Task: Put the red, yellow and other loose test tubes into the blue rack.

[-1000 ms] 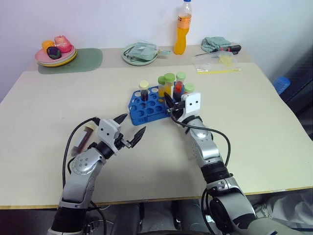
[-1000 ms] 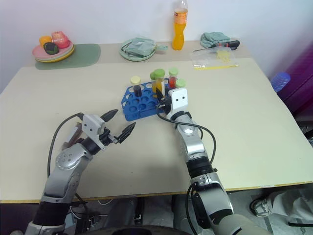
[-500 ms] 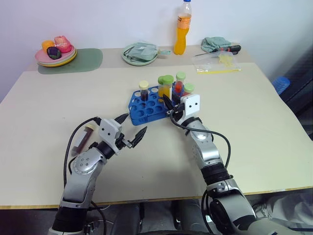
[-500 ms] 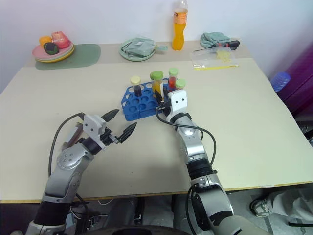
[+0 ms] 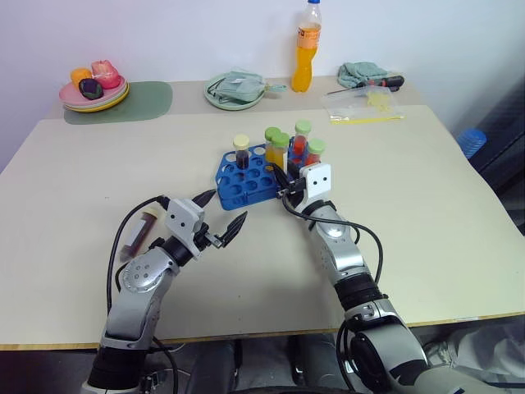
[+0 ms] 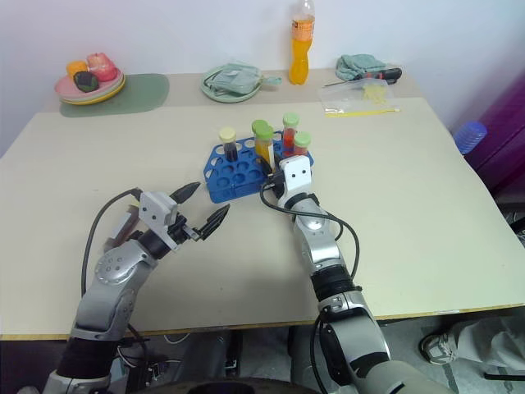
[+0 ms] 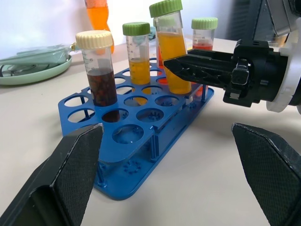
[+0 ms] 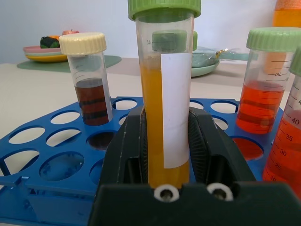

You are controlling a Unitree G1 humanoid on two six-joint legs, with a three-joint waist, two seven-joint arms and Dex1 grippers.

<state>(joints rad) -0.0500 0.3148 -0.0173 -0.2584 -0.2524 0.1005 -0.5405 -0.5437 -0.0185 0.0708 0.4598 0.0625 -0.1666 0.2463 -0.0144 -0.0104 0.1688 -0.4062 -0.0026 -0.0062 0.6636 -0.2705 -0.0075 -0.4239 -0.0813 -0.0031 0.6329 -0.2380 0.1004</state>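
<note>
The blue rack [image 5: 238, 182] stands mid-table with several capped test tubes upright in it: a brown one with a cream cap [image 5: 241, 153], a yellow one [image 5: 271, 144] and red ones [image 5: 303, 138]. My right gripper [image 5: 284, 174] is shut on a yellow, green-capped tube [image 8: 164, 94], held upright with its bottom down among the rack's near holes. My left gripper [image 5: 225, 207] hangs open and empty just in front of the rack's left end. Beside my left forearm a dark tube with a cream cap [image 5: 141, 232] lies on the table.
Along the back edge stand an orange drink bottle [image 5: 305, 49], a green plate with a cloth [image 5: 234, 89], pink plates of fruit [image 5: 93, 89] on a green mat [image 5: 143, 103], a plastic bag [image 5: 365, 105] and a screwdriver [image 5: 377, 82].
The right gripper has sunk slightly with the yellow tube, whose cap still sits higher than its neighbours. The left arm has stayed still.
</note>
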